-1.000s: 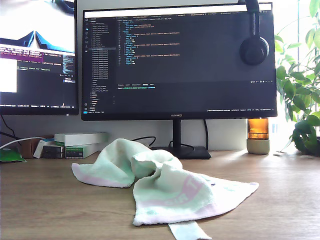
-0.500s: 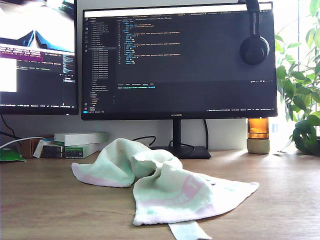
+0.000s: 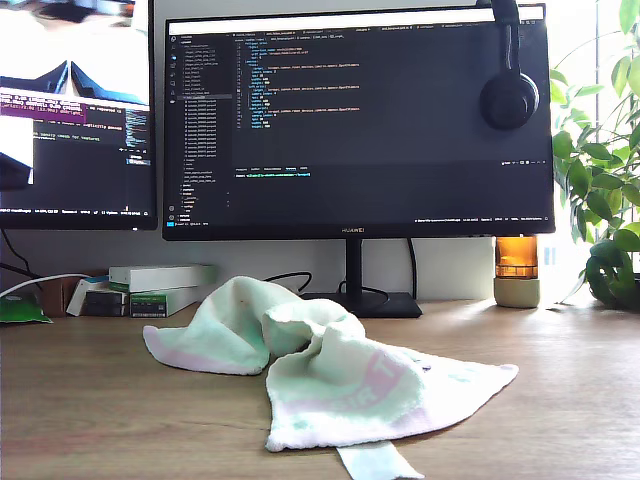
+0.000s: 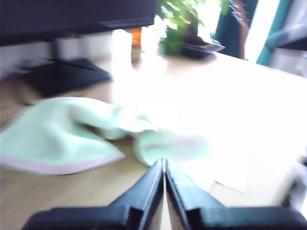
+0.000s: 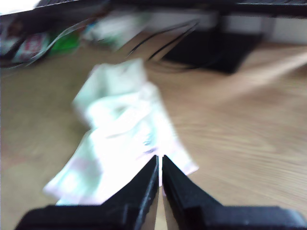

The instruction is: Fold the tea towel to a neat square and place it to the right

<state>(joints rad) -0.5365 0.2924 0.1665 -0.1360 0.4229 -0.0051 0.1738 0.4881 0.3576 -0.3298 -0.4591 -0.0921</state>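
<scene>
The tea towel (image 3: 330, 370), pale mint and white with pink bands and pink lettering, lies crumpled in a loose heap on the wooden desk (image 3: 90, 400), with one strip sticking out from under its near side. Only a small part of one arm shows at the left edge of the exterior view. In the blurred first wrist view, my first gripper (image 4: 163, 162) is shut and empty, hovering just short of the towel (image 4: 57, 139). The second wrist view is also blurred. There my second gripper (image 5: 159, 158) is shut with nothing in it, its tips over the near end of the towel (image 5: 120, 120).
A large monitor (image 3: 350, 120) on a black foot (image 3: 375, 303) stands behind the towel, with headphones (image 3: 508, 98) hung on it. A second monitor (image 3: 75, 110) and stacked boxes (image 3: 160, 285) are at the exterior view's left. An amber jar (image 3: 516, 270) and a plant (image 3: 600, 200) are at its right.
The towel lies as it did before. The picture on the monitor at the exterior view's left has changed a little, and a small part of an arm has come into view at the left edge.
</scene>
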